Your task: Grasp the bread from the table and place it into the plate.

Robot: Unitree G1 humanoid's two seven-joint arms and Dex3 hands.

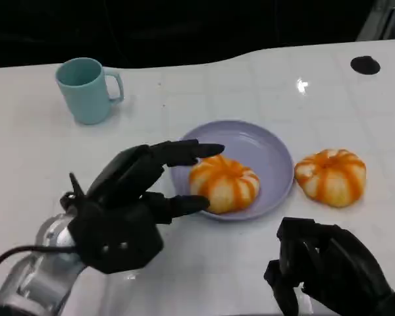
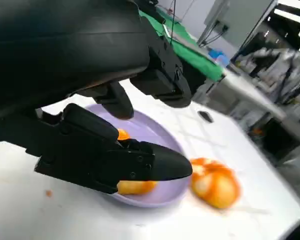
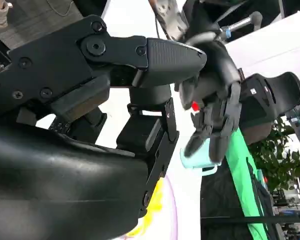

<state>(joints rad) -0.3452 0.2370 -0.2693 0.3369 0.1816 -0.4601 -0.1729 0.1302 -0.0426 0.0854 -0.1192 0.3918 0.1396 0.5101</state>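
Observation:
A lilac plate (image 1: 263,141) lies mid-table with an orange-striped bread (image 1: 225,184) resting in its front left part. A second striped bread (image 1: 331,176) sits on the table just right of the plate. My left hand (image 1: 128,204) hovers at the plate's left rim, fingers spread either side of the bread in the plate, not gripping it. From the left wrist view, a finger (image 2: 140,165) partly covers that bread (image 2: 135,187) in the plate (image 2: 155,135), with the other bread (image 2: 215,182) beyond. My right hand (image 1: 326,263) stays low at the front right, fingers loosely bent, holding nothing.
A teal mug (image 1: 85,89) stands at the back left, handle to the right. A small black disc (image 1: 365,64) lies at the back right. The table's far edge meets a dark background. White tabletop stretches between mug and plate.

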